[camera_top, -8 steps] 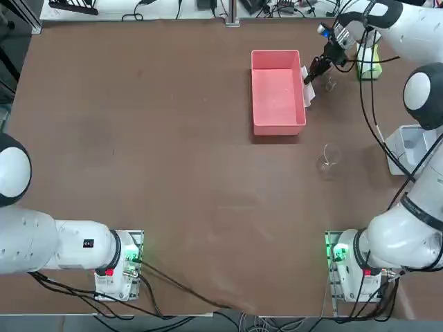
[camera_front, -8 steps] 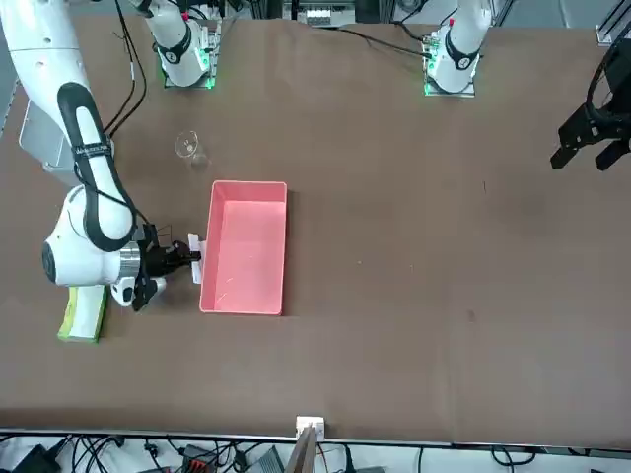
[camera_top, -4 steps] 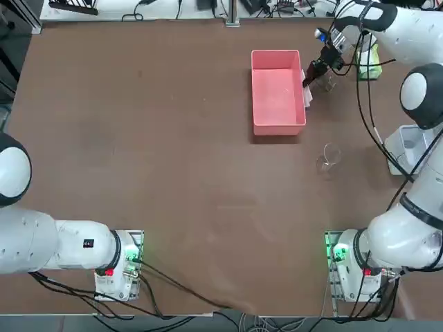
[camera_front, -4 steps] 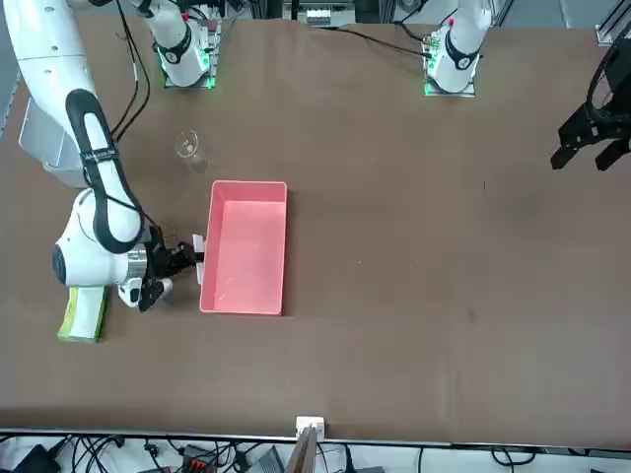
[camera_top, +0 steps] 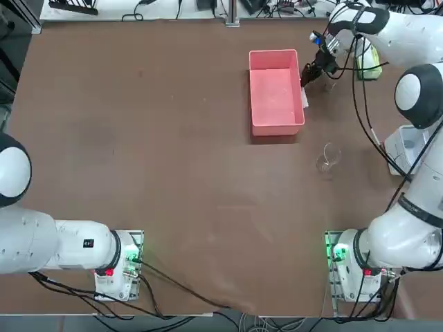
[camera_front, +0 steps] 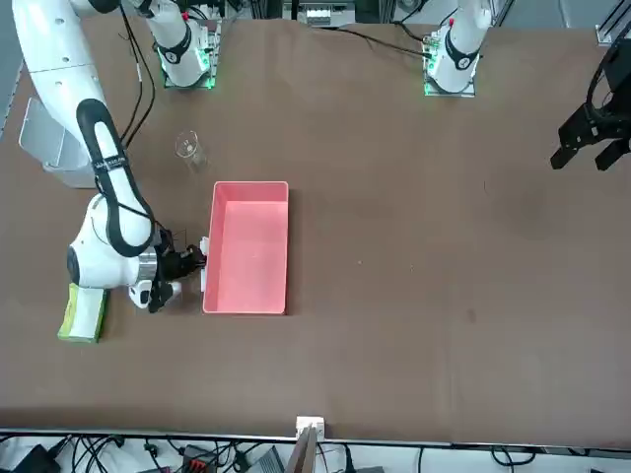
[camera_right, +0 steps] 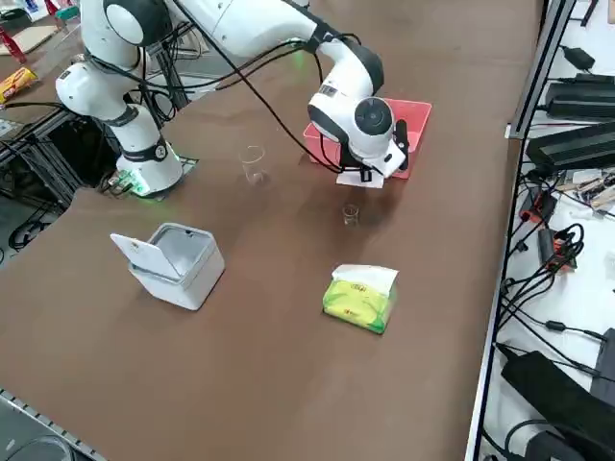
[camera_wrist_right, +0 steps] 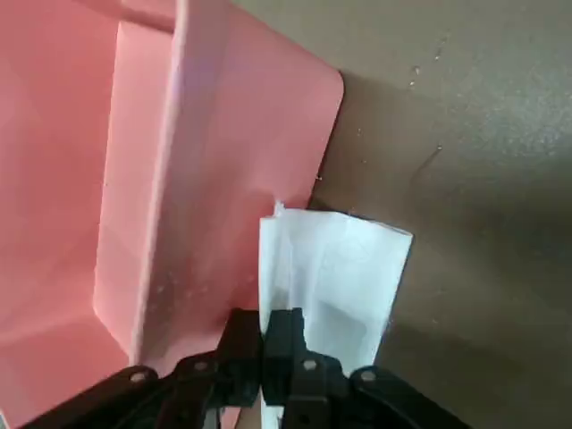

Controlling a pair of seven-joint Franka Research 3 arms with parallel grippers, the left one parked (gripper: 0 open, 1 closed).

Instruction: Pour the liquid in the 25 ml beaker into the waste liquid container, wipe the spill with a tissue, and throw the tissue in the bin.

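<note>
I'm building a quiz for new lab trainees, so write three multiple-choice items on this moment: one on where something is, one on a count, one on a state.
1. Where is the tissue?
A. Beside the pink tray's long side wall
B. Inside the bin
C. On the green tissue pack

2. How many clear glass beakers stand on the table?
A. One
B. Two
C. Four

3. What is the right end effector doing?
A. Open above the bin
B. Shut on the tissue
C. Shut on a beaker

Answers: 1 A, the wrist view shows it against the tray's outer wall. 2 B, the larger beaker and the 25 ml beaker. 3 B, its fingers pinch the white sheet.
</note>
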